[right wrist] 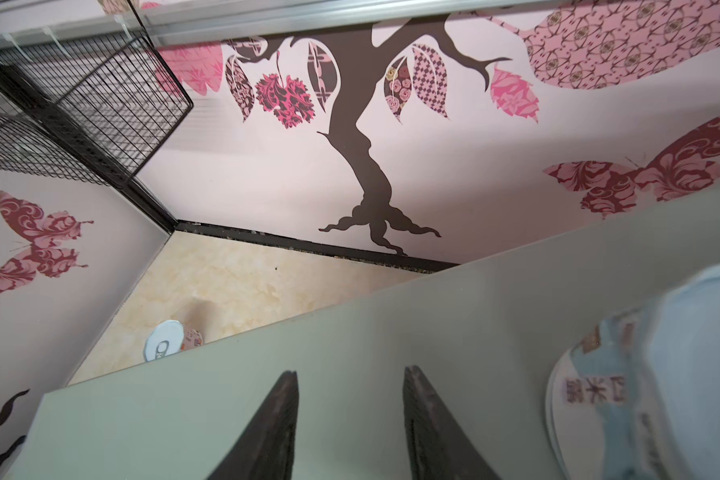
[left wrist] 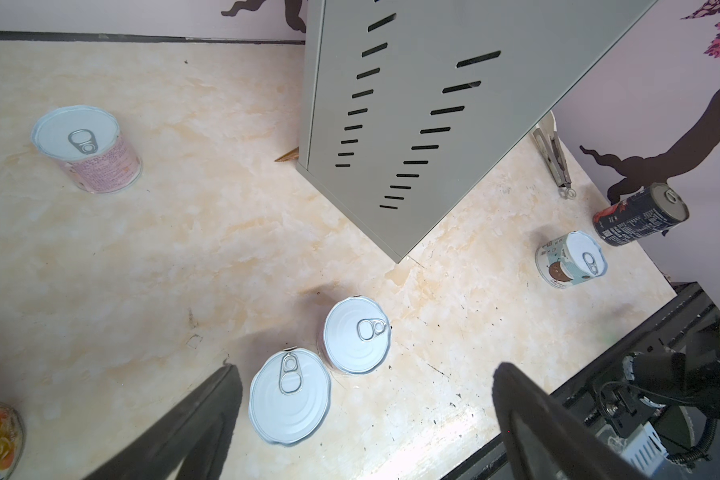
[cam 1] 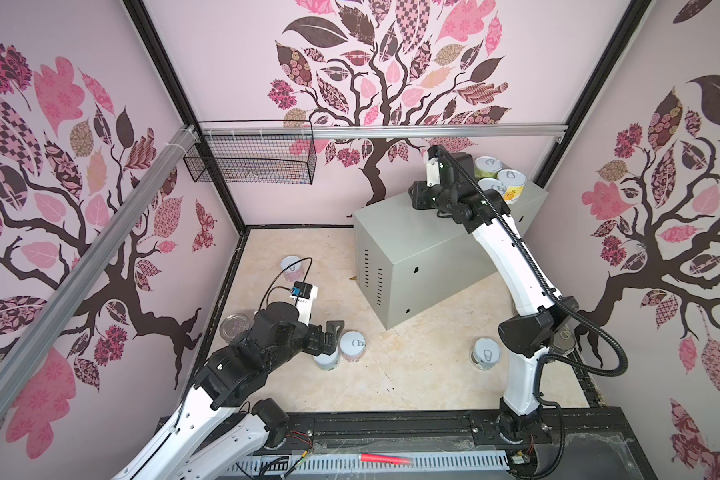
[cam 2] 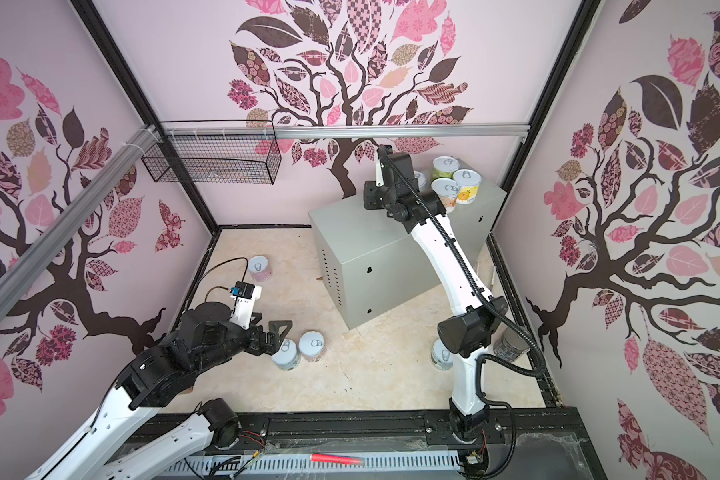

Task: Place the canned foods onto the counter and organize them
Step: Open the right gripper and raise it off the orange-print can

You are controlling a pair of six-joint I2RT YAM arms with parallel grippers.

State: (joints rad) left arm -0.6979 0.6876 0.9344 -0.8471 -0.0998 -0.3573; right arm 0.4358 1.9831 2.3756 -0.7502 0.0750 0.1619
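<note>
Canned foods [cam 2: 454, 183]: in both top views a bunch sits on the counter [cam 2: 375, 266] up by the right arm [cam 2: 445, 257]. The rest are down on the marbled beige floor [cam 2: 391, 374], boxed in by pink tree-print walls [cam 2: 391, 83].

Left wrist view: the left gripper [left wrist: 364, 368] is gaping wide and empty, right over one can [left wrist: 289, 395] whose neighbour [left wrist: 356, 336] looks to be touching it. My worry is a finger clipping that neighbour, or both skating on the slick floor.

Right wrist view: the right gripper [right wrist: 350, 372] has its jaws apart and holds nothing, above bare counter top. A blurry can [right wrist: 661, 374] sits just beside it, so a sloppy swing could shove that one.
</note>
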